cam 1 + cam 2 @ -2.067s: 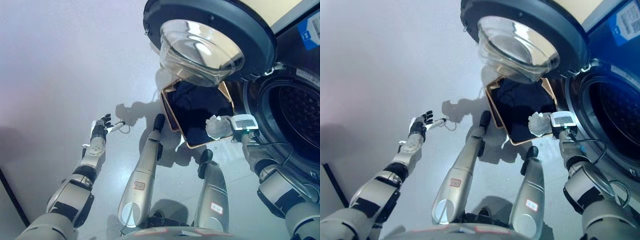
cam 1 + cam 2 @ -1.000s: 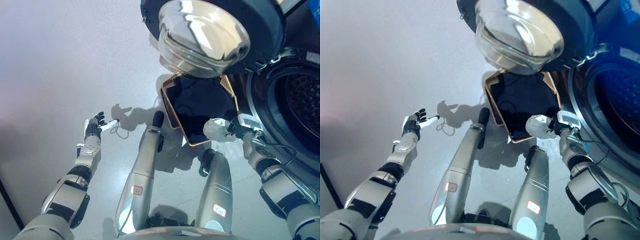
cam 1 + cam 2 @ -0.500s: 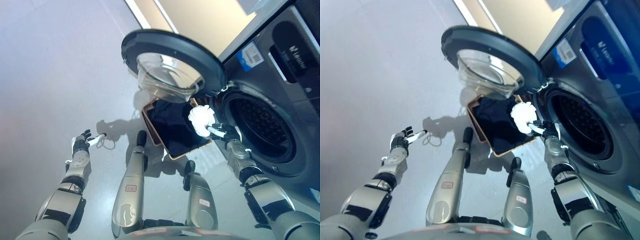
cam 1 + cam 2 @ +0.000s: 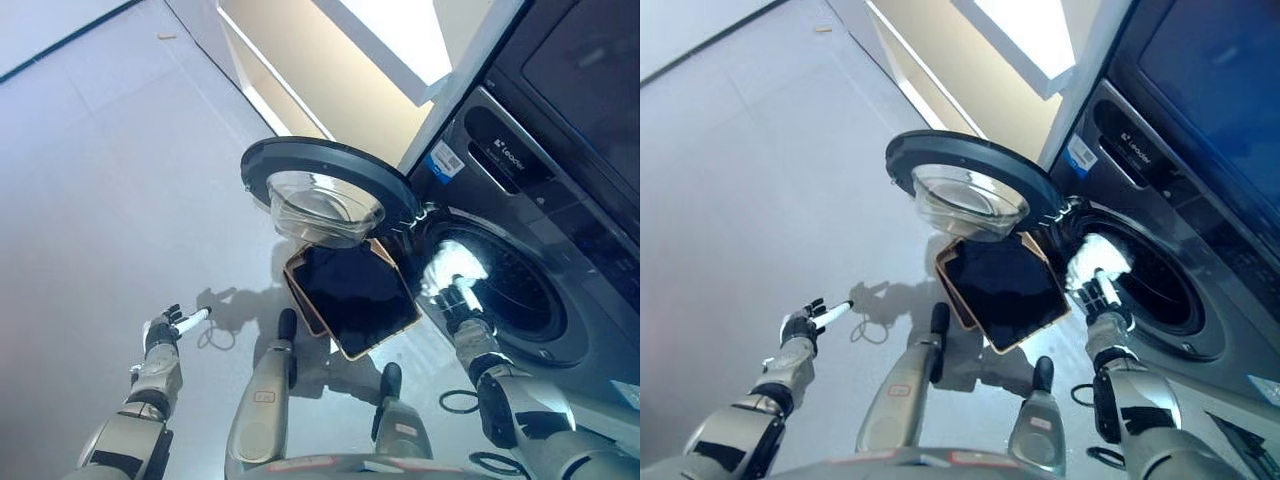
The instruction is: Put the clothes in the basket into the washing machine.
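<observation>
Raised from over the basket [image 4: 352, 347], the right hand [image 4: 455, 303] now holds the white garment [image 4: 447, 268] at the washing machine [image 4: 540, 230] opening, fingers [image 4: 466, 296] curled under it. In the right eye view, the left hand [image 4: 803, 324] hangs low over the floor [image 4: 760, 170], fingers loosely spread, grasping nothing.

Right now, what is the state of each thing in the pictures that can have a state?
Washing machine door: swung wide open.
Drum opening: uncovered, white garment at its mouth.
White garment: held up at the drum opening.
Basket: on the floor below the door, dark clothes inside.
Right hand: fingers on the white garment.
Left hand: out to the side over the floor, fingers relaxed, holding nothing.
</observation>
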Controlling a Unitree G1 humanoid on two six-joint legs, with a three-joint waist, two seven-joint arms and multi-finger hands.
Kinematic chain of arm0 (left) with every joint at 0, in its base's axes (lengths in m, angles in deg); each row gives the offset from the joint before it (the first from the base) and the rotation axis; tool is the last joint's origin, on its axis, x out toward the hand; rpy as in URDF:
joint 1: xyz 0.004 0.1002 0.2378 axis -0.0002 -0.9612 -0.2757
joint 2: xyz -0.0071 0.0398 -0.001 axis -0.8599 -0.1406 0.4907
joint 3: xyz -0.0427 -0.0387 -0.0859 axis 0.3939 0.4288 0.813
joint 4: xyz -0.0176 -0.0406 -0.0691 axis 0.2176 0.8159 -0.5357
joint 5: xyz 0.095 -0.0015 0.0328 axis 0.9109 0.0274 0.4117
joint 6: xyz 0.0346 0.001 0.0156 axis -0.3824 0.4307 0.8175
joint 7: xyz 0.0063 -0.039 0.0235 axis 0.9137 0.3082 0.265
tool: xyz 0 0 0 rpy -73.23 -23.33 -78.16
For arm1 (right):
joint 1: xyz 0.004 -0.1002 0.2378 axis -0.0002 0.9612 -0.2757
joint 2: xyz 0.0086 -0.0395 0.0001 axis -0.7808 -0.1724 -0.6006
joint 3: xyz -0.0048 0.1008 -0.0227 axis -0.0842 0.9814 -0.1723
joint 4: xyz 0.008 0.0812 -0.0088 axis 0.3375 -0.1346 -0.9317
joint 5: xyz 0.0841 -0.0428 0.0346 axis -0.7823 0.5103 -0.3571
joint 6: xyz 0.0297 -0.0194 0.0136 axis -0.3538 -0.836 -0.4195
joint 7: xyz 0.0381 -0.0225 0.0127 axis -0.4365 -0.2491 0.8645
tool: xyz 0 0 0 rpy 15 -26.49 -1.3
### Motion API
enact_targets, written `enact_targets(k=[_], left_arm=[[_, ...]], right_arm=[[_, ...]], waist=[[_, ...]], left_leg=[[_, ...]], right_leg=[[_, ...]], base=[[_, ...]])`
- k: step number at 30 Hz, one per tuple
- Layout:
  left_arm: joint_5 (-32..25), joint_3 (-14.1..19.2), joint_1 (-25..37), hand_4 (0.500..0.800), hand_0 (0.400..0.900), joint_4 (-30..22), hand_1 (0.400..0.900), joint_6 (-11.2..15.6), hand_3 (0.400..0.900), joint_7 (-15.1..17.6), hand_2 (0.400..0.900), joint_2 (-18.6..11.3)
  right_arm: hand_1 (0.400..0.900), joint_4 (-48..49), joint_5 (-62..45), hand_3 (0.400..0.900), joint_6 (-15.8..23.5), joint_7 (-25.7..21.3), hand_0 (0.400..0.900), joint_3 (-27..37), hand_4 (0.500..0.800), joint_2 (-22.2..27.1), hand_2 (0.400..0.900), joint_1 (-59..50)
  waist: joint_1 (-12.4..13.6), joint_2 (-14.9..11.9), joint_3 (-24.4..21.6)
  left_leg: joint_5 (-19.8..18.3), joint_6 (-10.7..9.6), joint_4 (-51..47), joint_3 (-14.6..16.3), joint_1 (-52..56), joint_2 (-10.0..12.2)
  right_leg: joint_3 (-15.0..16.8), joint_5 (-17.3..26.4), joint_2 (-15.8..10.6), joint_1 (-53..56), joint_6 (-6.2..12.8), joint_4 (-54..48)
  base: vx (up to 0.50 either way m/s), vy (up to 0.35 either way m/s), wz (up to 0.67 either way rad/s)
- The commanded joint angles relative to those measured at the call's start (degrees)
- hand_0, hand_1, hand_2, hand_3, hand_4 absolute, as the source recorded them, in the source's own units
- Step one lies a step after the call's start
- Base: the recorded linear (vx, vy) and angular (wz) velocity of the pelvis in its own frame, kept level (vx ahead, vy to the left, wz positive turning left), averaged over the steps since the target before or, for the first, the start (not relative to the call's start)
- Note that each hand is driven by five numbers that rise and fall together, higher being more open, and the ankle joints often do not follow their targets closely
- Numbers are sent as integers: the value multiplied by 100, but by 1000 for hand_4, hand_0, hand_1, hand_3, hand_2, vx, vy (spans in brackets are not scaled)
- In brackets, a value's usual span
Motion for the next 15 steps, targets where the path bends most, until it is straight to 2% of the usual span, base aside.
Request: enact_targets(k=[1, 6, 7, 8, 11, 15], left_arm=[[-185, 22, 56, 800, 900, 49, 900, 315, 900, 201, 900, -257], [-261, -46, 125, 800, 900, -153, 900, 325, 900, 254, 900, -340], [-280, -34, 129, 800, 900, -163, 900, 323, 900, 251, 900, -353], [-291, -104, 140, 800, 900, -304, 900, 342, 900, 271, 900, -354], [-240, -134, 138, 800, 900, -325, 900, 327, 900, 256, 900, -332], [-233, -113, 240, 800, 900, -157, 900, 312, 900, 249, 900, -344]], right_arm=[[400, 142, -578, 400, 601, -190, 400, 432, 500, 1086, 400, -803], [400, 64, -844, 400, 654, -400, 400, 655, 500, 2012, 400, -1383], [494, 66, -797, 494, 643, -414, 494, 651, 556, 2149, 494, -1413], [900, 18, -749, 900, 606, -436, 900, 600, 800, 2251, 900, -1456], [900, -37, -592, 900, 485, -358, 900, 480, 800, 2259, 900, -1407], [900, -199, -529, 900, 413, -267, 900, 410, 800, 1978, 900, -1229]], waist=[[192, 276, -6], [245, 320, -82], [241, 304, -92], [258, 299, -107], [249, 260, -118], [201, 183, -106]], left_leg=[[452, -654, -101, -361, -710, 200], [549, -678, -285, -298, -771, 160], [559, -683, -289, -287, -786, 159], [563, -682, -295, -275, -807, 144], [576, -675, -297, -272, -846, 153], [547, -672, -224, -277, -863, 192]], right_leg=[[43, 170, -221, 359, 114, -6], [25, 335, -324, 359, 167, -236], [28, 351, -325, 354, 169, -257], [16, 377, -335, 352, 174, -286], [26, 387, -324, 360, 173, -329], [58, 370, -294, 384, 148, -336]], base=[[-9, 46, -3], [-11, 16, -2], [0, 0, 0], [0, 0, 0], [-5, 1, -3], [-7, -13, -4]])
